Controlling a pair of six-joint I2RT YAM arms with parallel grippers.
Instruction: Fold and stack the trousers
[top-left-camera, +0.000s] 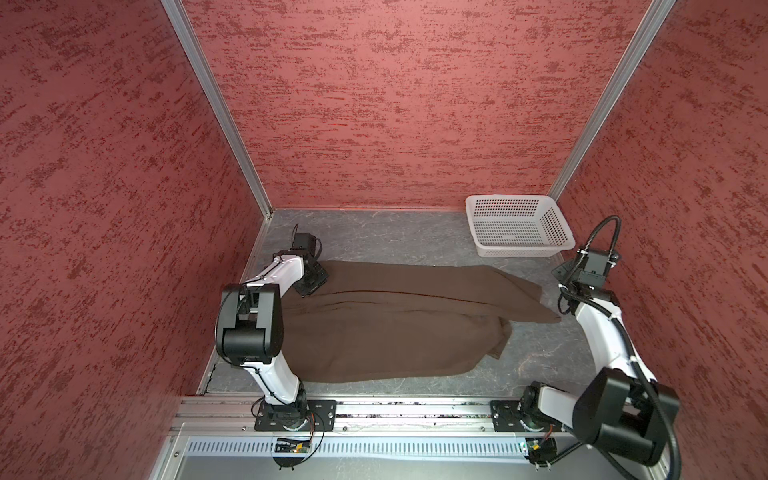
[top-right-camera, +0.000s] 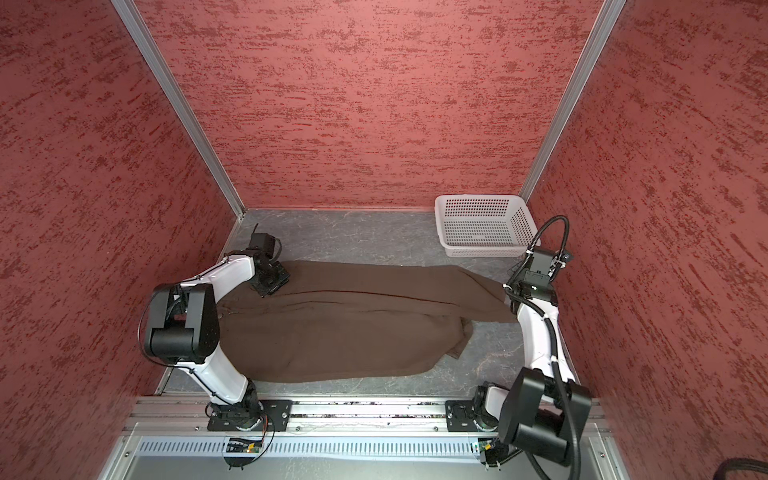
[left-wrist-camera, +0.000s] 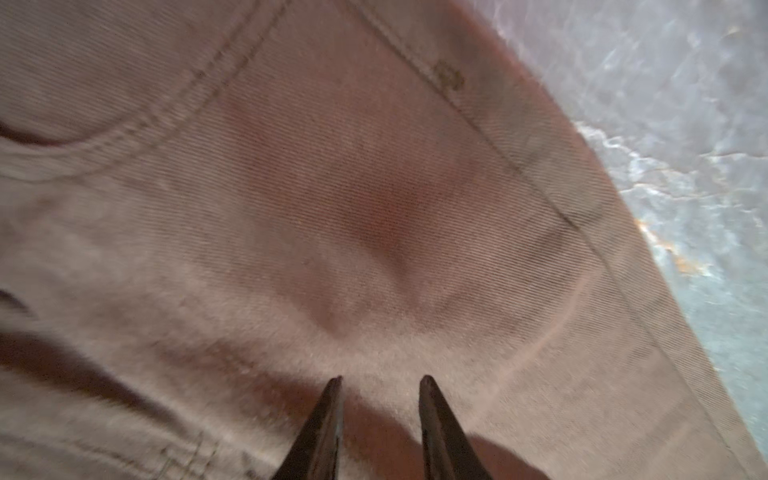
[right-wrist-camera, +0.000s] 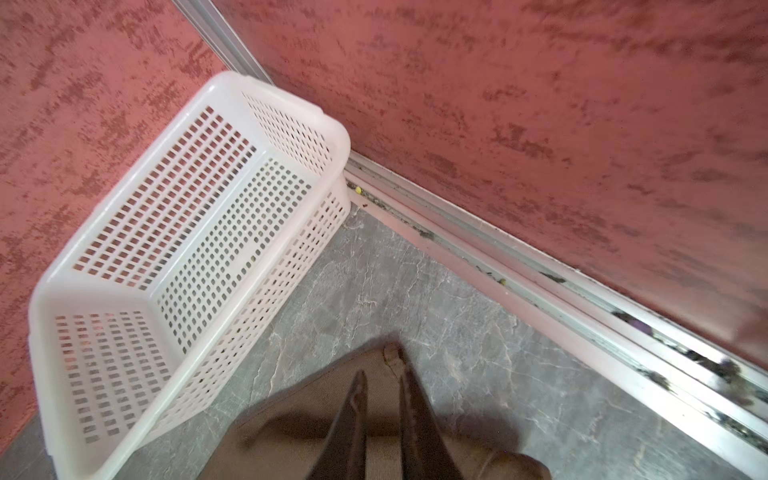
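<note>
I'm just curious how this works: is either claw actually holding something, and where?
The right gripper is empty, above the table near the trousers at a leg-end corner. The left gripper presses on the opposite end; it grips nothing.

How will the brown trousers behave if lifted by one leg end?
Probably floppy: the trousers lie flat with soft creases, so a lifted end should sag. Likely grippy, not slippery: the left wrist view shows matte twill weave. Being longer than the white basket, the rest would probably drag along the table.
</note>
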